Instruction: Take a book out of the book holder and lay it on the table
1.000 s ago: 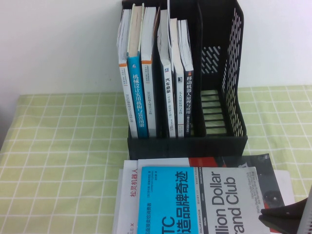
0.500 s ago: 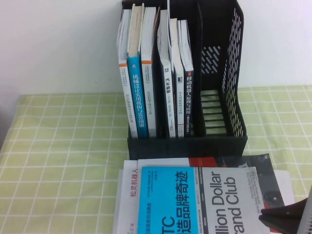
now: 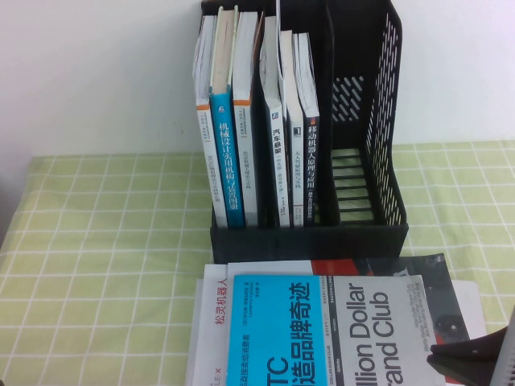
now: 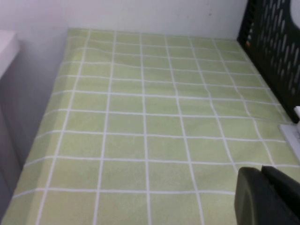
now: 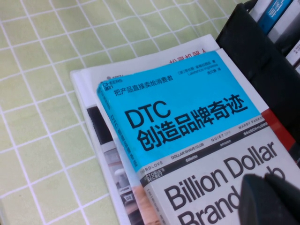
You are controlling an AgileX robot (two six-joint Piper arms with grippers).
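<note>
The book [image 3: 322, 330], half bright blue and half grey with "Dollar Brand Club" lettering, lies flat on top of other books on the green checked table [image 3: 105, 241], in front of the black book holder [image 3: 310, 237]. It also shows in the right wrist view [image 5: 187, 122]. My right gripper [image 3: 436, 355] is at the book's right edge, shut and empty; in its wrist view [image 5: 268, 179] it hovers over the grey half. My left gripper [image 4: 262, 171] is shut and empty, low over bare cloth left of the holder [image 4: 276, 28]. It is out of the high view.
Under the book lie a white-and-red book [image 3: 216, 310] and a dark-covered one [image 3: 402, 265]. Several upright books, one teal-spined [image 3: 225, 153], fill the holder's left slots; its right slots [image 3: 354, 177] hold nothing. A white wall stands behind.
</note>
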